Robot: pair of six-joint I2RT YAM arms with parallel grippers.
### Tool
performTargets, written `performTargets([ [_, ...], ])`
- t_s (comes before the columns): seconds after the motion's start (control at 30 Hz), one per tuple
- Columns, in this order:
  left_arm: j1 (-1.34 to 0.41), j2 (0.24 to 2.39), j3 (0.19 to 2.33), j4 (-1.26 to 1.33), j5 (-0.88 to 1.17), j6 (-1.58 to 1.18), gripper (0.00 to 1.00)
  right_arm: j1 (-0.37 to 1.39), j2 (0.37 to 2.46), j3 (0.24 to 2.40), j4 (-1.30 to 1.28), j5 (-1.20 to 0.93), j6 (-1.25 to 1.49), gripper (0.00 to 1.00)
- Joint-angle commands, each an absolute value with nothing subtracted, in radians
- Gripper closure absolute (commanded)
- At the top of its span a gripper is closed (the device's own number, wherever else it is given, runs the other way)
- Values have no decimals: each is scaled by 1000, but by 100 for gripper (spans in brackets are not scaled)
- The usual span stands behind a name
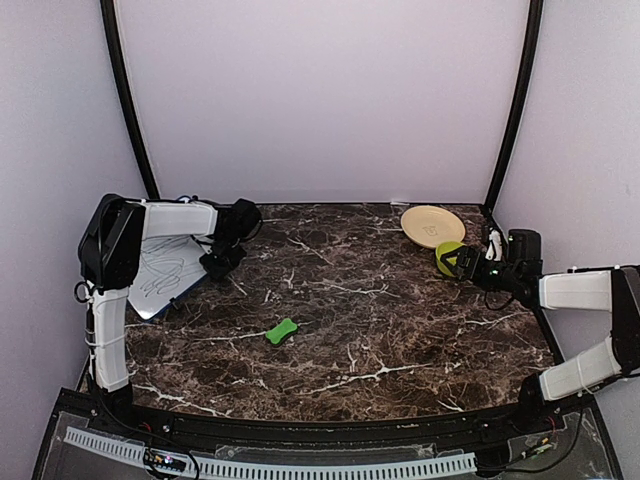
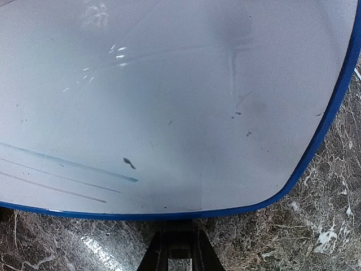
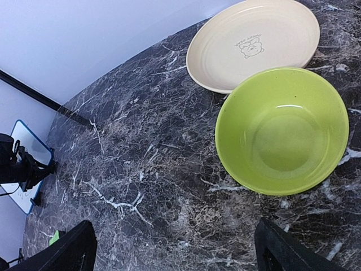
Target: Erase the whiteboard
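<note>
Whiteboard (image 1: 165,275) lies at the far left of the counter (image 1: 400,320), marker lines on its surface, well apart from the green eraser (image 1: 282,331). The left arm rises from its base, folds at the elbow and runs its forearm rightward, wrist bent down so that the left end effector (image 1: 222,262) meets the board's blue rim, jaws close together; whether they clamp it cannot be told. The right arm is folded low, forearm pointing left, right end effector (image 1: 462,262) spread wide and empty beside the green bowl (image 3: 282,130) and cream plate (image 3: 254,39).
</note>
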State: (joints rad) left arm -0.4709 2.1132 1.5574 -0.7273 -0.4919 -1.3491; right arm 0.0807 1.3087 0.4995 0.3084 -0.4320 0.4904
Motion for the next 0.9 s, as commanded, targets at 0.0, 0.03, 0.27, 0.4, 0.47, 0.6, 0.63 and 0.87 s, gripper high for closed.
performTargets([
  [0.0,-522,2119,1595,-727,-476,-1360,100,86,1301,499,351,-452,482,1],
  [0.03,-530,2120,1599,-728,-477,-1374,100,86,1298,499,351,-453,483,1],
  [0.27,-645,2183,1672,-769,-458,-1468,100,87,1281,492,350,-460,484,1],
  [0.4,-702,2236,1738,-802,-427,-1541,100,87,1261,483,344,-456,483,1],
  [0.47,-739,2259,1777,-827,-433,-1595,100,84,1250,481,340,-454,482,1],
  [0.6,-808,2298,1869,-882,-444,-1665,100,84,1236,479,334,-455,481,1],
  [0.63,-827,2308,1879,-897,-445,-1677,100,84,1234,478,333,-456,480,1],
  [0.87,-907,2333,1965,-924,-457,-1741,100,84,1208,473,326,-460,480,1],
])
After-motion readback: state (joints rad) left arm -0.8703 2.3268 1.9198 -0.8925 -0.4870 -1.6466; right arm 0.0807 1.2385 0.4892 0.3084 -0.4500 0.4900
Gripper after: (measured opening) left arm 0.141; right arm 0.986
